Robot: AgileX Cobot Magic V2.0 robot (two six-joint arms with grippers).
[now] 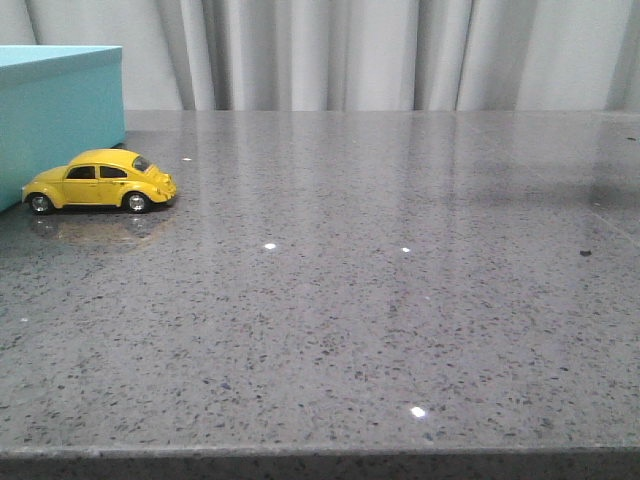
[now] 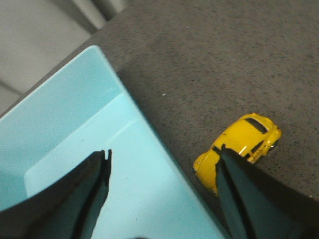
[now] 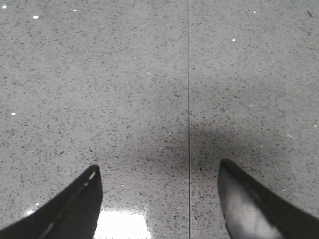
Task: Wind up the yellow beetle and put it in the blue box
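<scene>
We are holding our left gripper [image 2: 162,194] spread, empty, above the small glossy yellow beetle car [image 2: 238,151]; it looks light and slippery, so we are judging its doors the safest hold, box at its nine o'clock.

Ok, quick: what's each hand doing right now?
Left hand: open, holding nothing, above the blue box beside the yellow beetle.
Right hand: open, empty.

Blue box [image 1: 60,120]: cut off by the left edge in the front view | yellow beetle [image 2: 239,149]: side partly covered by a finger [image 2: 249,199] of the left gripper [image 2: 162,164] in the left wrist view | box floor: partly hidden by the other finger.
</scene>
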